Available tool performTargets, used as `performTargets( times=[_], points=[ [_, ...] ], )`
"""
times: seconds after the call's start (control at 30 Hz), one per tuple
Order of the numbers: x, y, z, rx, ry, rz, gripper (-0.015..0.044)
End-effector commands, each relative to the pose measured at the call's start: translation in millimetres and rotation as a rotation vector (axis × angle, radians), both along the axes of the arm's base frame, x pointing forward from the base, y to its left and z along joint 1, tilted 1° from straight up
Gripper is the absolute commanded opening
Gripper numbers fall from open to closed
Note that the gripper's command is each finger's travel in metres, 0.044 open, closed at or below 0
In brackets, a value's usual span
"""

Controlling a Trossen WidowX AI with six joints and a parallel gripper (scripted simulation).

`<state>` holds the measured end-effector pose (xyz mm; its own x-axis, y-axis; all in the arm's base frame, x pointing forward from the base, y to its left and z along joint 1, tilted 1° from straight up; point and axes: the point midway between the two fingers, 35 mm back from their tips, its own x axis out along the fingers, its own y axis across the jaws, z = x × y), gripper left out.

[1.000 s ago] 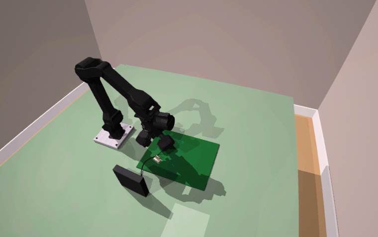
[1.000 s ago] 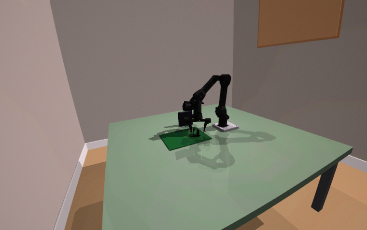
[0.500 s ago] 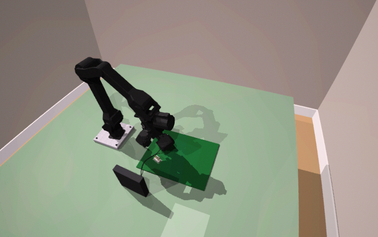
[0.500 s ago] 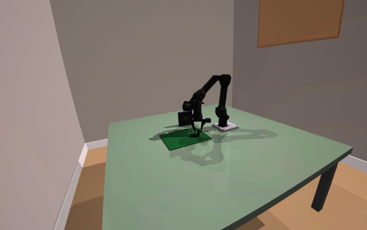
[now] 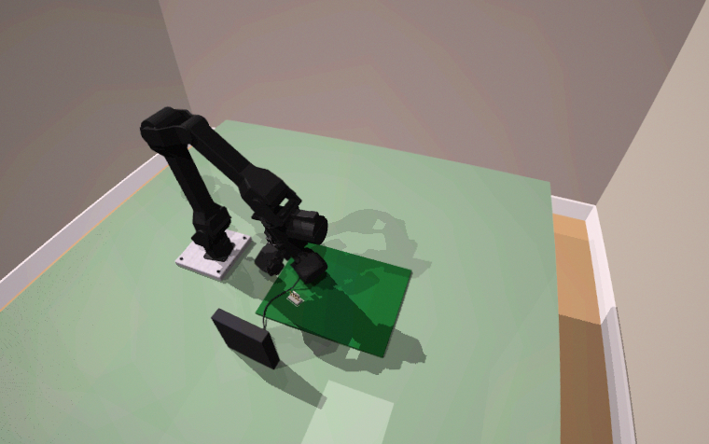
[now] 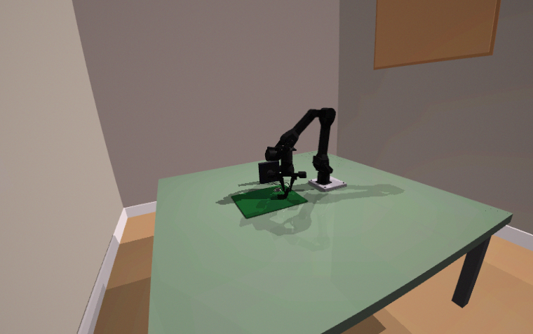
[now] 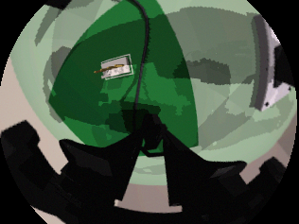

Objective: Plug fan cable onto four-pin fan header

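Top view: we are looking down on the pincer (image 5: 293,269), which is hovering low over the far-left corner of the board (image 5: 361,303) on the green surface (image 5: 470,313). The pale four-pin header (image 5: 296,298) is lying bare just beside it, and the cable (image 5: 269,308) is running from there to the fan (image 5: 244,338), which is standing off the board.

Exterior view: we are seeing the arm (image 6: 302,130) bending steeply down, its fingertips reaching to the board (image 6: 255,206); the plug itself is too small to make out here.

Wrist view: we are finding the fingers drawn nearly together on the dark plug (image 7: 150,133), which is sitting on the board short of the header (image 7: 117,66). We are judging the grasp as the step in hand; next we are needing to lift the plug, carry it over the header, align it and press down.
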<state>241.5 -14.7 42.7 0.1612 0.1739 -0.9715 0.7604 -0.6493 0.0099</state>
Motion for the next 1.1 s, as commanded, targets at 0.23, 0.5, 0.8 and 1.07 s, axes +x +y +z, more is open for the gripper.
performTargets(
  times=[0.23,0.5,0.8,1.07],
  points=[
    [3.1,-0.5,16.6,-0.001,0.000,0.000,0.0000],
    [5.0,-0.6,41.3,-0.002,0.001,0.000,0.0000],
    [3.8,-0.2,69.7,-0.002,0.002,-0.001,0.0000],
    [-0.3,0.8,95.3,-0.003,0.004,-0.001,0.0000]
  ],
)
